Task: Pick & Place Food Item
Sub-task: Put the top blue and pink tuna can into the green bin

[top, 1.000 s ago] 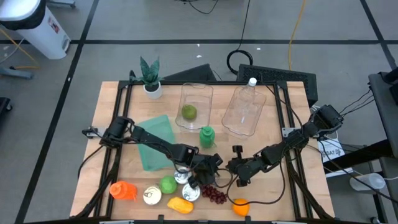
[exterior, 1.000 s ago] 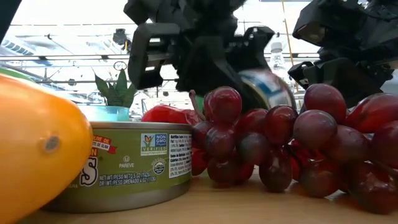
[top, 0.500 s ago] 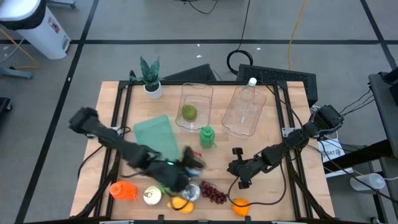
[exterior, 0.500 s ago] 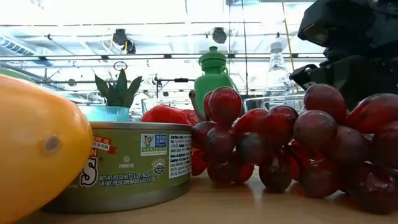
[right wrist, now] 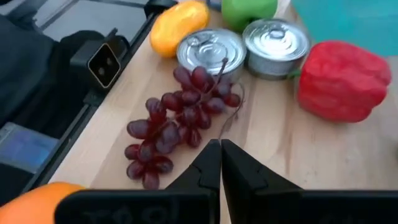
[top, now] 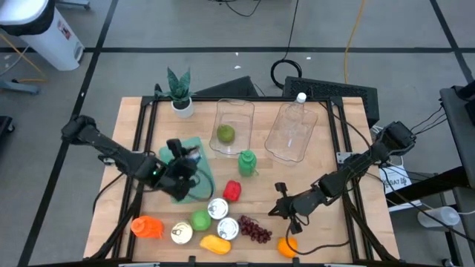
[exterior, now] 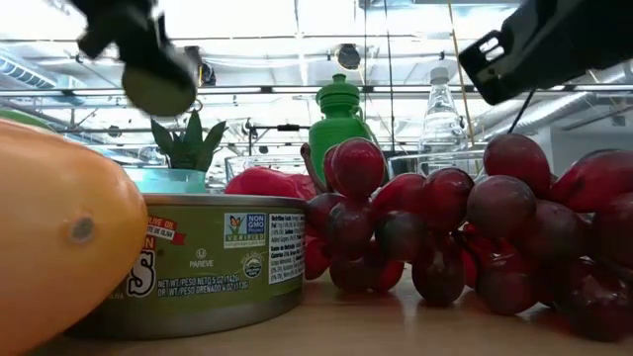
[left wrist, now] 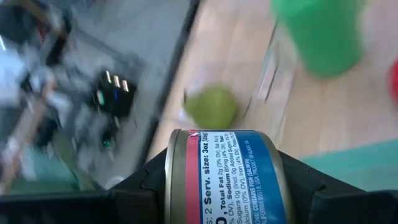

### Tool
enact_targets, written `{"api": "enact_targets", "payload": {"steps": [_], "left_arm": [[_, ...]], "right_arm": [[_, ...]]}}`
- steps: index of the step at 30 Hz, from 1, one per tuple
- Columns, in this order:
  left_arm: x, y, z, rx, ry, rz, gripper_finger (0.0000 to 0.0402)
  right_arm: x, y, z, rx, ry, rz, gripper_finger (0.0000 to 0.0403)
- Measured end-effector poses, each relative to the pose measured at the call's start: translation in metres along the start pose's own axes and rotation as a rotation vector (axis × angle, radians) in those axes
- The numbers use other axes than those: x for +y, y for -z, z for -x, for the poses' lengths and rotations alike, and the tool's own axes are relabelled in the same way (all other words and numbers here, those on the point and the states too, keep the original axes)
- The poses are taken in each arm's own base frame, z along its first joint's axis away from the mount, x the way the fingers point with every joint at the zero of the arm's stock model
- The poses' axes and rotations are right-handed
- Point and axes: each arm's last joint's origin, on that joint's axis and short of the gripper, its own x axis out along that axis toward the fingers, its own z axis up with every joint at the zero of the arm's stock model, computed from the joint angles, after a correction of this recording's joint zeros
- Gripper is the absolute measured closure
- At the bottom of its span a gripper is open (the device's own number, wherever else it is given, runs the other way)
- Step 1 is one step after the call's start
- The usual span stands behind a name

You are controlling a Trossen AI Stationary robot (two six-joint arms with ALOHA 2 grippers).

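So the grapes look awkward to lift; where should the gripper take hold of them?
Probably from above, at the stem where it joins the bunch of grapes. The bunch lies flat and loose; squeezing single grapes risks slipping. The right gripper hovers nearby.

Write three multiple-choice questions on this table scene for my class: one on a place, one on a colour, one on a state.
1. Where do the grapes lie?
A on a plate
B inside a box
C on the table beside the cans

2. What colour is the pepper?
A red
B yellow
C purple

3. How is the left gripper?
A open, empty
B shut on a can
C shut on a spoon

Answers: C, they rest on bare wood next to the cans; A, plainly red; B, the fingers clamp the blue-labelled can. The right gripper is shut above the grapes.
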Motion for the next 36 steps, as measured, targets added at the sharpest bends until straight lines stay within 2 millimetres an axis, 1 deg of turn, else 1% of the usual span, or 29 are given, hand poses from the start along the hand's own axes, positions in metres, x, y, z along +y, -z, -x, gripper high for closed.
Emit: {"api": "enact_targets", "payload": {"steps": [3, 8, 12, 17, 21, 27, 31, 36], "left_arm": [[0.002, 0.011, -0.023, 0.094, 0.004, 0.079, 0.0219], [0.002, 0.024, -0.059, 0.232, -0.007, 0.148, 0.0219], [-0.001, 0.028, -0.081, 0.320, -0.026, 0.193, 0.0219], [-0.013, 0.037, -0.101, 0.419, -0.026, 0.158, 0.0219], [-0.020, 0.045, -0.111, 0.492, -0.055, 0.128, 0.0219], [-0.023, 0.057, -0.117, 0.621, -0.136, 0.095, 0.0219], [-0.027, 0.060, -0.122, 0.656, -0.131, 0.086, 0.0219], [-0.028, 0.058, -0.125, 0.648, -0.099, 0.110, 0.0219]], "right_arm": [[0.000, -0.003, 0.003, -0.016, 0.000, 0.000, 0.0399], [0.000, -0.003, 0.004, -0.015, -0.001, 0.000, 0.0399], [-0.001, -0.002, 0.004, -0.006, 0.001, 0.002, 0.0399], [0.000, -0.001, 0.004, 0.006, 0.000, 0.007, 0.0399], [0.002, 0.000, 0.005, 0.007, -0.006, 0.010, 0.0399], [0.003, 0.000, 0.005, 0.006, -0.007, 0.008, 0.0399], [0.003, 0.000, 0.005, 0.004, -0.007, 0.008, 0.0399], [0.003, -0.001, 0.005, 0.003, -0.008, 0.007, 0.0399]]}}
